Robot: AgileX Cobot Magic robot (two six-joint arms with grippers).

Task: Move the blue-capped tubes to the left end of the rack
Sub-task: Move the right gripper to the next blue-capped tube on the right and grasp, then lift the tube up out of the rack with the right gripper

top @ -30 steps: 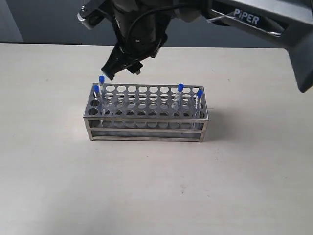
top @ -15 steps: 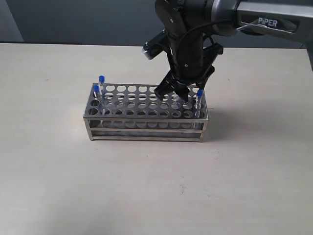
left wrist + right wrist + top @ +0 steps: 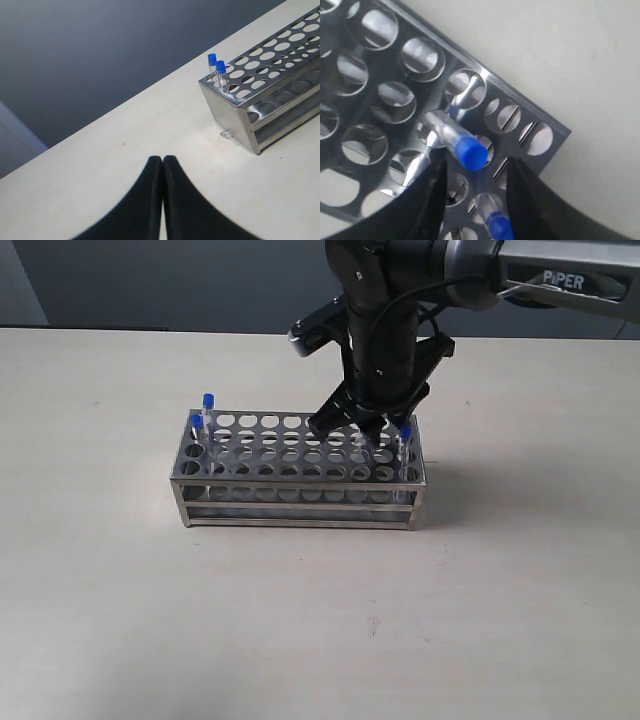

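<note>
while two blue-capped tubes (image 3: 207, 405) stand at the left end, the right claw (image 3: 352, 430) straddles a third

nothing on the pale table (image 3: 110, 590) has shifted since a second ago except the right arm (image 3: 385, 310). it has swung from above the left end of the rack (image 3: 300, 468) to the right end, and over the last half second it has barely moved. the rack sits where it was.

the right claw's jaws stand apart, one on either side of a tube's blue cap (image 3: 470, 152). a gap shows on each side, so it grips nothing. the left claw (image 3: 162, 159) hangs over bare table away from the rack, its two black fingers pressed together and empty. it lies outside the exterior view.

the straddled tube, plain in the exterior view a second ago, is now hidden there behind the claw. only the right wrist view shows it. a fourth tube (image 3: 405, 437) stands just beside it at the right corner. the two left-end tubes stand side by side in the end holes, unmoved. all the tubes' lower parts are hard to make out among the rack's tiers.
</note>
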